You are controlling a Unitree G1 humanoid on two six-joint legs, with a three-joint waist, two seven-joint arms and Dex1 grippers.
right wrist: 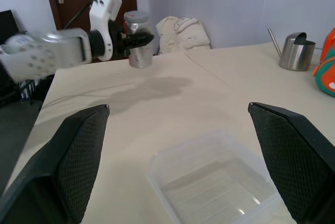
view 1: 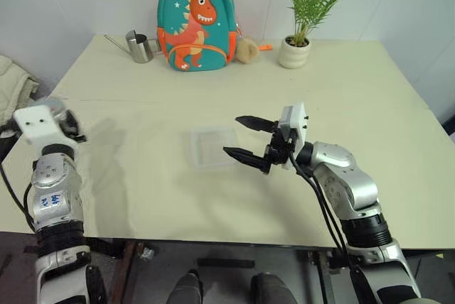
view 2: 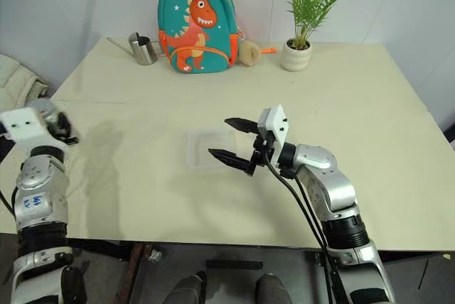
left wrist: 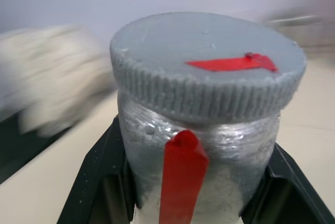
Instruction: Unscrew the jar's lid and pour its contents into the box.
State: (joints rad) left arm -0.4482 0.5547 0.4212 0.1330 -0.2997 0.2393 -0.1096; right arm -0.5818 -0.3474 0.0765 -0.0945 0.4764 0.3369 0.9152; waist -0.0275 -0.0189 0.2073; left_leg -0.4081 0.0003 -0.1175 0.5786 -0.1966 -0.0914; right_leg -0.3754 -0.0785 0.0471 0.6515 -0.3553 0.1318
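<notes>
Left gripper (right wrist: 137, 40), at the tabletop's (view 1: 370, 105) left edge: black fingers (left wrist: 97, 182) clamp the silvery, red-marked cylindrical jar (left wrist: 199, 177) just above the surface. Ribbed grey lid (left wrist: 209, 62) on. Right gripper (view 1: 247, 138): fingers spread wide, empty, beside the shallow clear plastic box (view 1: 213, 146) at mid-table.

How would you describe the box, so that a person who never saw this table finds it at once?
Start at the cream table, near its middle. The box lies flat just beside the open right gripper. It is a shallow clear square tray, almost see-through.
</notes>
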